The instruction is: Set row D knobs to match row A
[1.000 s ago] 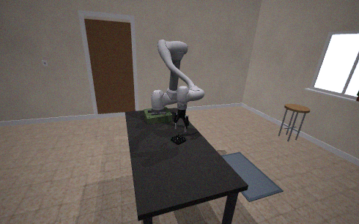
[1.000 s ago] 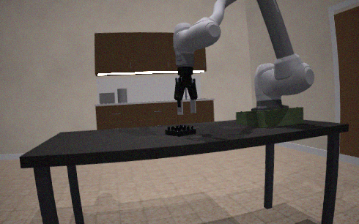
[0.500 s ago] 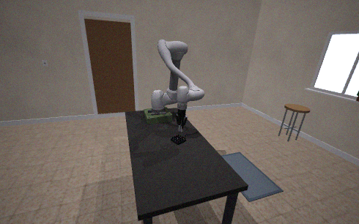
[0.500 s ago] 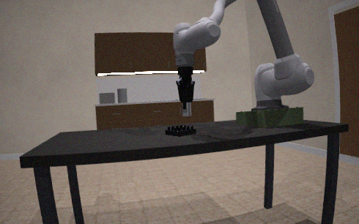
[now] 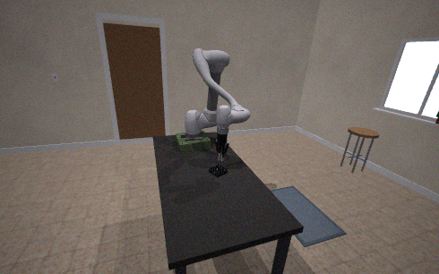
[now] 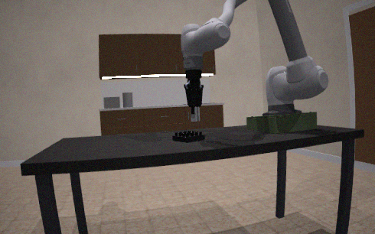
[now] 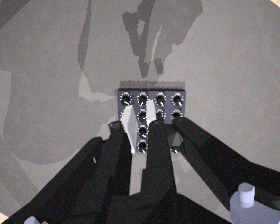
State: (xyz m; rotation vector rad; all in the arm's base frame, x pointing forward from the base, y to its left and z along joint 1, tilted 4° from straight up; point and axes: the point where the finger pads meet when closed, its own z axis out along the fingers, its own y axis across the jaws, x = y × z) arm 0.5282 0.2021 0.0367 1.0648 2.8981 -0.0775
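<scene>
The knob box [image 5: 215, 173] is a small black block with rows of knobs, standing on the dark table near its middle. It also shows in the exterior view [image 6: 188, 136] and in the wrist view [image 7: 151, 111]. My gripper [image 6: 194, 116] hangs straight down a little above the box, clear of the knobs. Its fingers are drawn close together with nothing between them. In the wrist view the fingers cover part of the nearer rows of knobs; only the far row, the second column from the left and some knobs at the right show. The knob lines are too small to read.
The arm's green base block [image 5: 193, 141] stands at the table's far end, also seen in the exterior view [image 6: 282, 122]. A blue mat [image 5: 308, 215] lies on the floor beside the table. A wooden stool [image 5: 360, 148] stands by the window wall.
</scene>
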